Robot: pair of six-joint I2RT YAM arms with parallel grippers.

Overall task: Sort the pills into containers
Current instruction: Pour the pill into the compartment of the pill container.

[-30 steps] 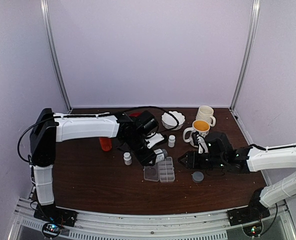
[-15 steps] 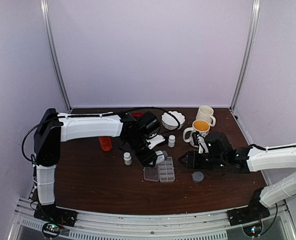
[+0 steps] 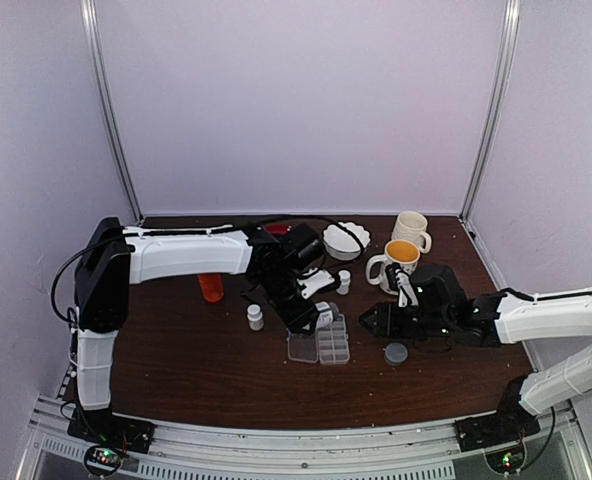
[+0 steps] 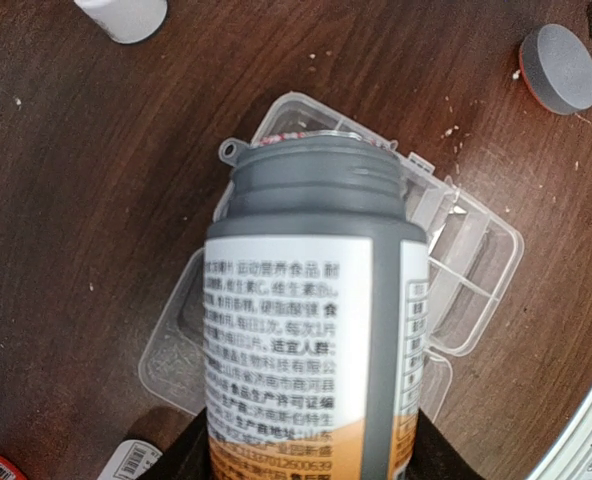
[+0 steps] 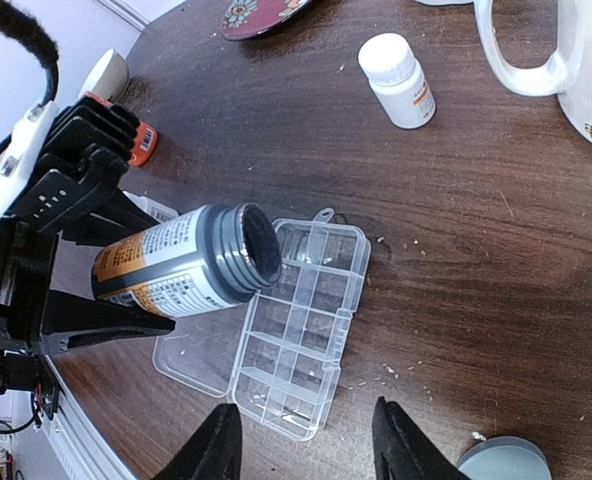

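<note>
Left gripper (image 5: 116, 268) clenched on grey bottle (image 5: 176, 260), mouth tipped over pill box (image 5: 306, 325) cells just ahead of it. Right gripper (image 5: 306, 450) released, box just ahead. Tilt slowly, aim one cell; pills unseen.

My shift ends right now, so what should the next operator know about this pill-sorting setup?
The left gripper is shut on the grey bottle, which is uncapped and tipped with its mouth over the open pill box.
The right gripper is open and empty, hovering beside the box.
The cap lies near the right gripper.
Done: bottle and box opened.
Left: no pills visible in the cells; pour and sort.
</note>
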